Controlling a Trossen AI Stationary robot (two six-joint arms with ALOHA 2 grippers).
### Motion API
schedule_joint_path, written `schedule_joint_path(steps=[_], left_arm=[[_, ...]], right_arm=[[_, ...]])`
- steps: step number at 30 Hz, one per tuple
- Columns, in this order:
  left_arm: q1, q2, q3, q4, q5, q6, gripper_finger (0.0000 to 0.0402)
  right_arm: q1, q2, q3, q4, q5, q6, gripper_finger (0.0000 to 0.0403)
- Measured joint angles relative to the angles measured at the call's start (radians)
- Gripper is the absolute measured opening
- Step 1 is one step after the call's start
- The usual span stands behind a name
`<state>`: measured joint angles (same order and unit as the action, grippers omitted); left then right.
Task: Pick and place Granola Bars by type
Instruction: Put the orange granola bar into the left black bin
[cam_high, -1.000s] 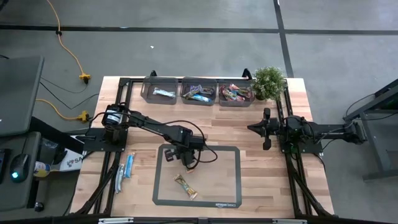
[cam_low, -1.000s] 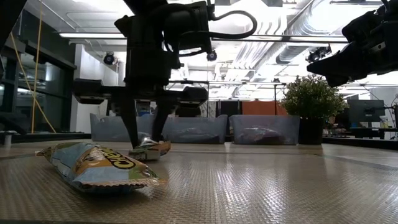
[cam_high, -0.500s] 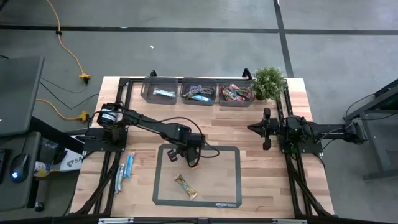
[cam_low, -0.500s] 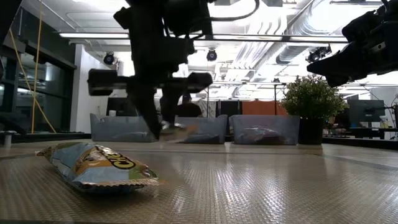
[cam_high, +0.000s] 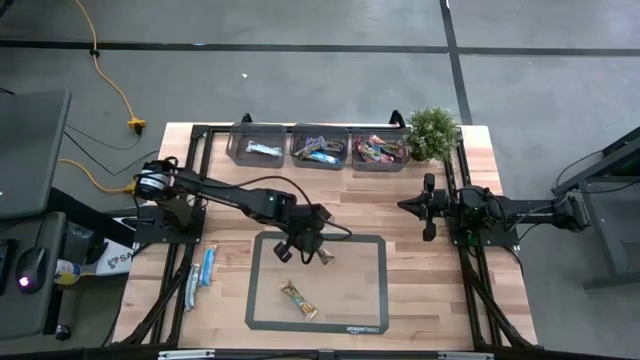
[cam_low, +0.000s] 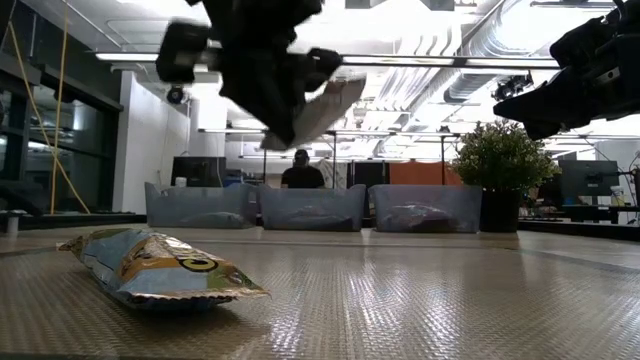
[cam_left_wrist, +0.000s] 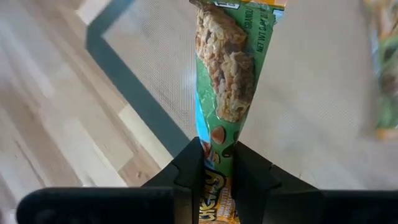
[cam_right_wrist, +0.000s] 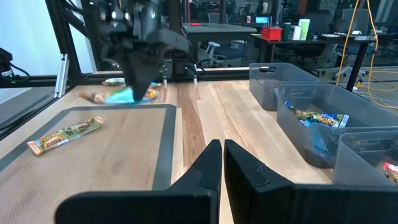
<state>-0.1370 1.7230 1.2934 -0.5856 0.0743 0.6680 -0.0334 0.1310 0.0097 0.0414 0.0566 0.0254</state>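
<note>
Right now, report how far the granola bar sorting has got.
Done: the three bins at the table's back edge already hold bars. In hand: the left gripper is shut on a green-wrapped bar, lifted clear above the mat. Left: one tan bar on the mat and two blue bars on the wood to the mat's left. The right gripper waits shut at the table's right side.

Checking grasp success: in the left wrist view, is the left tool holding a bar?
Yes, the left tool is shut on the end of a green-wrapped bar, which hangs clear above the mat.
</note>
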Motion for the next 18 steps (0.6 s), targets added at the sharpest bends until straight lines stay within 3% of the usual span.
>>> schedule_joint_path(steps=[7,18], left_arm=[[0.058,-0.093,0.001,0.026,0.136,-0.175,0.0061],[0.267,-0.26,0.001,0.139,0.407,-0.322,0.0061]], right_arm=[[0.0,0.0,0.0,0.0,0.0,0.0,0.0002],[0.0,0.0,0.0,0.0,0.0,0.0,0.0002]])
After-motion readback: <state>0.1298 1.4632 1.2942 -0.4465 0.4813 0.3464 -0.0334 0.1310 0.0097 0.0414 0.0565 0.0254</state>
